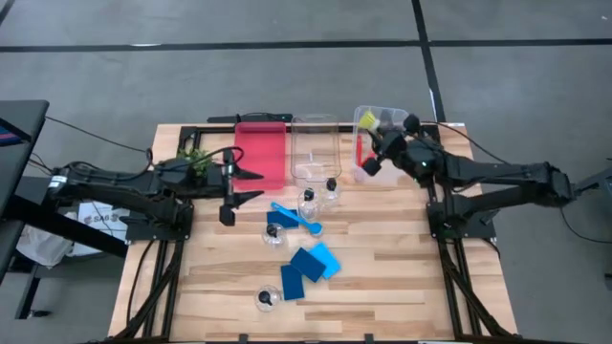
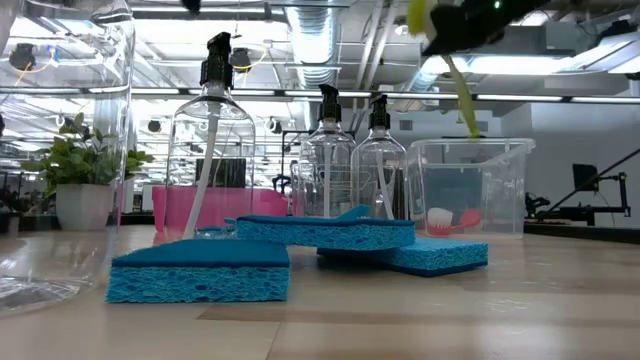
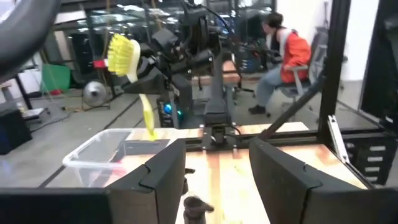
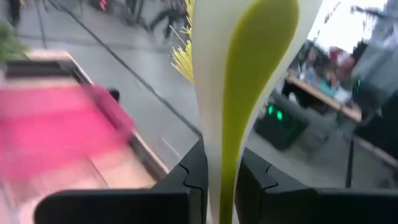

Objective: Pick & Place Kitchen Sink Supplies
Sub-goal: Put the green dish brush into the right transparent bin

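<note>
We are holding the yellow-green brush in our right hand, fingers pinched tight on its handle, above the clear bin at the desk's far right corner. Our left hand is waiting open and empty near the red tray on the far left side.

To do this step well, we think we should be lowering the brush straight down until its handle is inside the bin walls, and only then be releasing, so it is not tipping over the rim.

Counting what we see: one yellow-green brush held, one red brush lying in the bin, one blue brush on the desk, three blue sponges mid-desk, and four clear bottles.
</note>
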Robot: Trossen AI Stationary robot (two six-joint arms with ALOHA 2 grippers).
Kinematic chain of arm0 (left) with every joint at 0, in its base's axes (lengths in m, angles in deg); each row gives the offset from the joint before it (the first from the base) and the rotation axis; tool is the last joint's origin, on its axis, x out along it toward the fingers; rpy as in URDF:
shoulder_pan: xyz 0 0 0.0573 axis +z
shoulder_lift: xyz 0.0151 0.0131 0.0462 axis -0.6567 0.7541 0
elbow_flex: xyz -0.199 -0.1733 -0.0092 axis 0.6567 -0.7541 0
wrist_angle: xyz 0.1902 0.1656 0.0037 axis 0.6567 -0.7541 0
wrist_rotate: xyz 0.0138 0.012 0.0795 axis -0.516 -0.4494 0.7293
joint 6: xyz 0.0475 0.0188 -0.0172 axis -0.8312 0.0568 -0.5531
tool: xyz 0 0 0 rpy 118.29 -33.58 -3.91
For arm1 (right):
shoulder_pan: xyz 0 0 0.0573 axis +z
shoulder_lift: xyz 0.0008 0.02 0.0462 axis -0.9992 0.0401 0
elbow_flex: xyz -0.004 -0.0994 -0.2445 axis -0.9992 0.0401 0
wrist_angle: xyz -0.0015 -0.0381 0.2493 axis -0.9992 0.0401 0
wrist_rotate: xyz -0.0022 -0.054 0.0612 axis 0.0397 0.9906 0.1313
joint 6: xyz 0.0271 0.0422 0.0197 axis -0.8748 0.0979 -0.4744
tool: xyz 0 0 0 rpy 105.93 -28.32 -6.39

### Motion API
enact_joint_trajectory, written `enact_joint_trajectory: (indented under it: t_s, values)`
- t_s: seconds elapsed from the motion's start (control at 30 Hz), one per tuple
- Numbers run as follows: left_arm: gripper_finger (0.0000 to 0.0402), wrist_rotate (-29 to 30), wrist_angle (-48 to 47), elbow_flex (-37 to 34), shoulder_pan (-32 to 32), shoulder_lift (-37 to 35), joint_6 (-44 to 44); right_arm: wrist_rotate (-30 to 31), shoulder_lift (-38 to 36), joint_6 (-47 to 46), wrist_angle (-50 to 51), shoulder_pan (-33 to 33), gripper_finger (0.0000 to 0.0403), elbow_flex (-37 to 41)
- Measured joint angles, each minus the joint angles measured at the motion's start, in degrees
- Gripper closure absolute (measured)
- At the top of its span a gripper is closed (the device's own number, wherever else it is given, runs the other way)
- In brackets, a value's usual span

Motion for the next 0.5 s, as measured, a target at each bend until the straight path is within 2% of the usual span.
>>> enact_joint_trajectory:
  t_s: [0.13, 0.27, 0.4, 0.5]
  values:
    - [0.023, 1.6, 3.9, -6.1, 0.0, -3.9, 1.8, -6.8, 1.5, -4.3, 2.5, -7.1, 0.0365, 0.0]
    - [0.0235, 5.6, 5.5, -10.7, 0.0, -6.0, 2.1, -11.9, 4.1, -5.4, 2.2, -12.8, 0.0364, 0.0]
    - [0.0239, 11.0, 7.1, -12.4, 0.0, -6.4, 2.0, -13.8, 7.5, -7.5, 3.3, -16.9, 0.0365, 0.0]
    - [0.0241, 11.8, 7.6, -12.5, 0.0, -6.5, 2.0, -16.9, 9.6, -9.9, 5.0, -19.2, 0.036, 0.0]
